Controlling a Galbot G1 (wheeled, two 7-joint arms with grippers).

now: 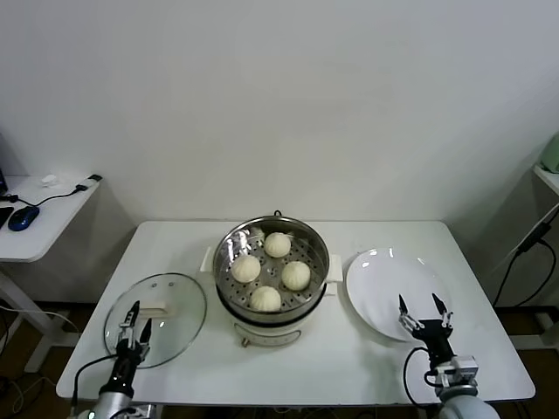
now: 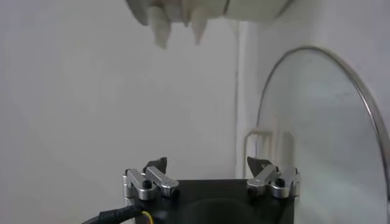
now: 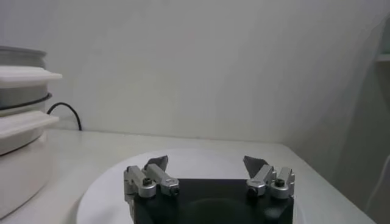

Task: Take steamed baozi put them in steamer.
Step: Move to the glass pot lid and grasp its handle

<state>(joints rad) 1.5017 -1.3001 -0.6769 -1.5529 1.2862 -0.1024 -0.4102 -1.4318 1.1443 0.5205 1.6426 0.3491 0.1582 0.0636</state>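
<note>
Several cream-white baozi, such as one (image 1: 278, 244) at the back and one (image 1: 265, 298) at the front, lie on the perforated tray inside the shiny steamer (image 1: 236, 237) at the table's middle. Its cream side shows in the right wrist view (image 3: 21, 131). My left gripper (image 1: 134, 318) is open and empty at the near left, over the front edge of the glass lid (image 1: 179, 301). My right gripper (image 1: 421, 305) is open and empty at the near right, over the near rim of the white plate (image 1: 384, 279), which holds nothing.
The glass lid (image 2: 317, 122) with its white handle (image 1: 154, 309) lies flat left of the steamer. A side desk (image 1: 39, 218) with a mouse stands far left. The table's front edge (image 1: 297, 397) runs on the near side of both grippers.
</note>
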